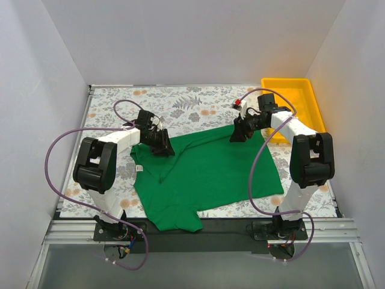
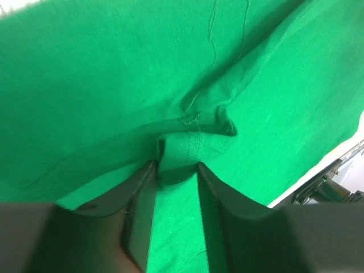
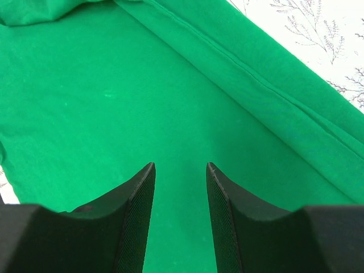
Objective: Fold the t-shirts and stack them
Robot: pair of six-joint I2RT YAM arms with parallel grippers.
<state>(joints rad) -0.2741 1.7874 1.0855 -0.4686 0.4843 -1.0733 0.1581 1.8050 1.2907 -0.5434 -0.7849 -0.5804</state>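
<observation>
**A:** Where's the shirt rn?

**B:** Green t-shirt [image 1: 204, 171] is lying spread on the table [image 1: 192, 102], between the arms. Creased, not folded yet. Tray [image 1: 301, 96] is far right, close beside it.

**A:** Grippers?

**B:** My left gripper [image 2: 176, 168] is closing on a bunched bit of seam between its tips, at the shirt's far-left edge. My right gripper [image 3: 180, 166] is over the far-right edge w/ jaws apart. There's flat cloth under them and nothing gripped.

**A:** Which step, then?

**B:** First fold, I reckon: getting hold of the far edge at both ends. Neither end is held yet.

**A:** Next?

**B:** Right needs to drop onto the edge & nip it, prob the doubled strip just beside its tips. Then I'd lift both together, level, and carry toward me. Lifting left alone would prob skew the cloth. Can't tell how many layers left is closing on.
</observation>
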